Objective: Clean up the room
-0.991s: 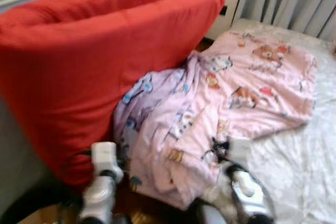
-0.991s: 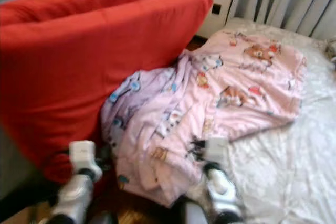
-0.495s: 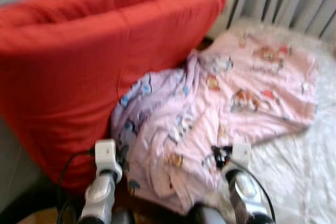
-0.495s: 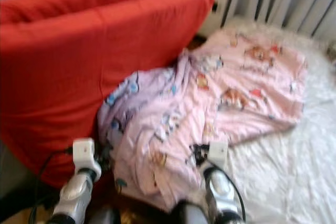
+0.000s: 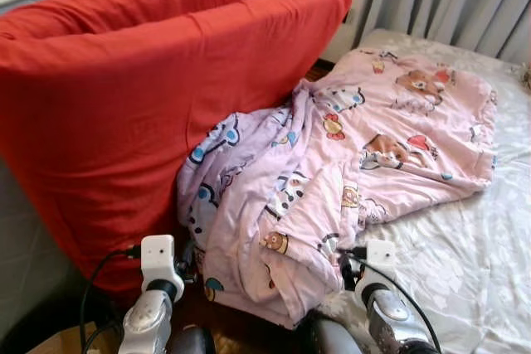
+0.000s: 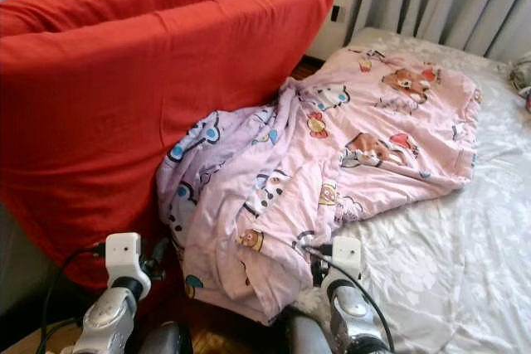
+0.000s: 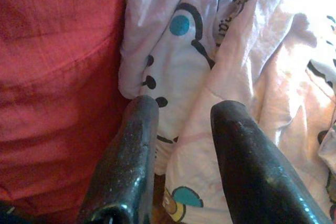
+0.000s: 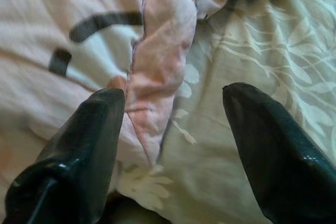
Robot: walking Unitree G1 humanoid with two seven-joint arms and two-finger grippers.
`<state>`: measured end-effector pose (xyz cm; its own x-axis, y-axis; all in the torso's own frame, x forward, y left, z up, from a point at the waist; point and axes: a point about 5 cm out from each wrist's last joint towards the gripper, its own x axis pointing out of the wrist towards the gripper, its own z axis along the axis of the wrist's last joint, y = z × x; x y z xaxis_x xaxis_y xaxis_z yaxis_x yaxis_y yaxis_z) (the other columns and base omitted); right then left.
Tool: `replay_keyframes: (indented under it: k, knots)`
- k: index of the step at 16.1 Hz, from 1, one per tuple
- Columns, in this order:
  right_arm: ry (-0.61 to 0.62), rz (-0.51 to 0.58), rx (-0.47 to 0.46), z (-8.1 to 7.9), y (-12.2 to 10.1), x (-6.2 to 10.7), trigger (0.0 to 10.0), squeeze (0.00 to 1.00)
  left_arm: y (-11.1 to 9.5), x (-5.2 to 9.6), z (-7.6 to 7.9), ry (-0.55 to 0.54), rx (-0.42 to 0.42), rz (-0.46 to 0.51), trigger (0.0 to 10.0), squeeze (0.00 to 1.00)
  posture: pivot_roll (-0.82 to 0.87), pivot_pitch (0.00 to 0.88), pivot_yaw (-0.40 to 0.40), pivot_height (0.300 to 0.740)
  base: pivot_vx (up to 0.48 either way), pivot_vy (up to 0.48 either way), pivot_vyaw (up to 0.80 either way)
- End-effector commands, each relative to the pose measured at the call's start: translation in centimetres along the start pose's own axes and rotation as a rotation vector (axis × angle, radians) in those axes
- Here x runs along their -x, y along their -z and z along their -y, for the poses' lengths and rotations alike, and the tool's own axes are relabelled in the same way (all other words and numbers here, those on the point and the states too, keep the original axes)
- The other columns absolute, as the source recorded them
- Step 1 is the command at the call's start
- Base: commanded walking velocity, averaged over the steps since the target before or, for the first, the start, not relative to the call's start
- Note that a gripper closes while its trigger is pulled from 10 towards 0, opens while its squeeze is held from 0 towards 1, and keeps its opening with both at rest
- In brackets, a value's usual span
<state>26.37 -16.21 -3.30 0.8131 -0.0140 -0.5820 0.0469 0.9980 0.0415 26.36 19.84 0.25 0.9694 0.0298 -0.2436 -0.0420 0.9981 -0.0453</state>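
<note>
With my right gripper (image 8: 173, 124) spread apart at the pink cartoon-print blanket's (image 5: 348, 163) hem, I could pinch the white bedsheet (image 8: 252, 56) too.

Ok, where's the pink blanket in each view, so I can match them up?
Left eye: pink blanket centre, draped off the bed.
Right eye: centre.
Left wrist: ahead of the left claw.
Right wrist: its edge ahead of the right claw.
Shared landmark: red cushion, beside it.
</note>
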Motion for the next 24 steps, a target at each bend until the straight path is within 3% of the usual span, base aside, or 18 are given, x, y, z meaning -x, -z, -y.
replay_keyframes:
  k: [1, 2, 5, 7, 8, 11, 19, 24]
  knots:
    - [-0.073, -0.017, 0.027, -1.2, -0.2, -0.2, 10.0, 0.63, 0.2, 0.3, -0.3, 0.010, -0.020, -0.012, 10.0, 0.00, -0.06, 0.099, -0.043, 0.630, 0.000, 0.000, 0.00]
    - [-0.107, -0.029, 0.020, -1.7, -0.1, -0.2, 10.0, 0.00, 0.3, 0.5, -0.4, 0.014, -0.025, -0.014, 10.0, 0.00, -0.04, 0.105, -0.040, 0.630, 0.000, 0.000, 0.00]
    - [-0.032, -0.037, -0.034, -1.1, 0.0, -0.2, 10.0, 0.00, 0.5, 1.1, -0.8, 0.014, -0.032, -0.017, 10.0, 0.00, -0.03, 0.129, -0.029, 0.630, 0.000, 0.000, 0.00]
    - [-0.012, -0.048, 0.002, -1.0, 0.3, -0.1, 10.0, 0.00, 0.8, 1.7, -1.2, 0.014, -0.042, -0.028, 10.0, 0.00, -0.03, 0.149, -0.024, 0.630, 0.000, 0.000, 0.00]
    - [-0.037, -0.041, 0.105, -1.1, 0.4, 0.0, 10.0, 0.00, 1.0, 2.0, -1.4, 0.012, -0.048, -0.037, 10.0, 0.00, -0.02, 0.162, -0.023, 0.630, 0.000, 0.000, 0.00]
    - [-0.049, -0.048, 0.201, -1.0, 0.5, 0.0, 10.0, 0.00, 0.9, 2.3, -1.4, 0.013, -0.049, -0.036, 10.0, 0.00, -0.01, 0.180, -0.024, 0.630, 0.000, 0.000, 0.00]
    - [-0.045, -0.087, 0.264, -0.7, 0.8, 0.0, 10.0, 0.00, 0.9, 2.6, -0.9, 0.030, -0.042, -0.058, 10.0, 0.00, -0.01, 0.197, -0.026, 0.630, 0.000, 0.000, 0.00]
    - [-0.050, -0.103, 0.309, -0.6, 1.4, 0.2, 10.0, 0.00, 1.2, 3.6, -0.6, 0.033, -0.040, -0.065, 10.0, 0.00, 0.01, 0.244, -0.028, 0.630, 0.000, 0.000, 0.00]
